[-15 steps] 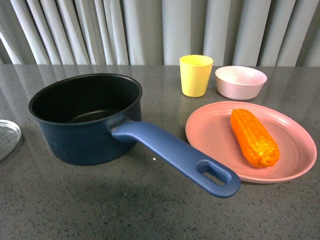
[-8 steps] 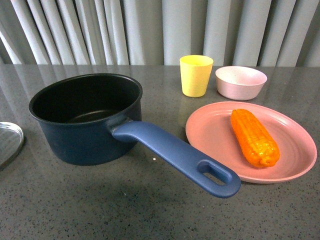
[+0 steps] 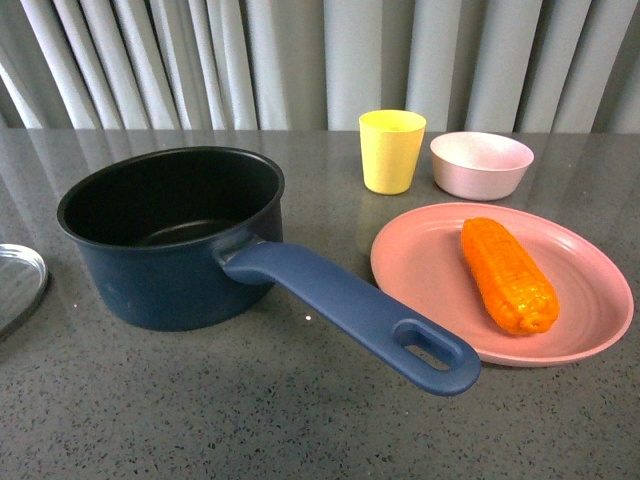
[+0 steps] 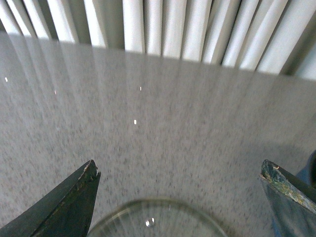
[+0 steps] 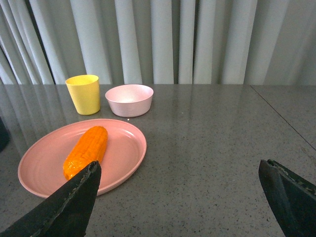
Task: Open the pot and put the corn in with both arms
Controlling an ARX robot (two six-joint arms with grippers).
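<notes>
The navy pot (image 3: 170, 240) stands uncovered on the table in the front view, its lighter-blue handle (image 3: 355, 315) reaching toward the near right. Its glass lid (image 3: 15, 280) lies flat at the left edge. In the left wrist view that lid (image 4: 155, 219) sits just below my open left gripper (image 4: 180, 170), whose fingers hold nothing. The orange corn (image 3: 507, 274) lies on a pink plate (image 3: 590, 300). My right gripper (image 5: 177, 170) is open and empty, hovering right of the plate (image 5: 123, 153) with the corn (image 5: 86, 150) beside one fingertip. Neither arm shows in the front view.
A yellow cup (image 3: 391, 150) and a small pink bowl (image 3: 481, 164) stand behind the plate, also seen from the right wrist as the cup (image 5: 83, 94) and bowl (image 5: 129, 99). Grey curtains hang along the table's far edge.
The lid shifted very slightly between frames. The pot, corn and plate stay where they were.
</notes>
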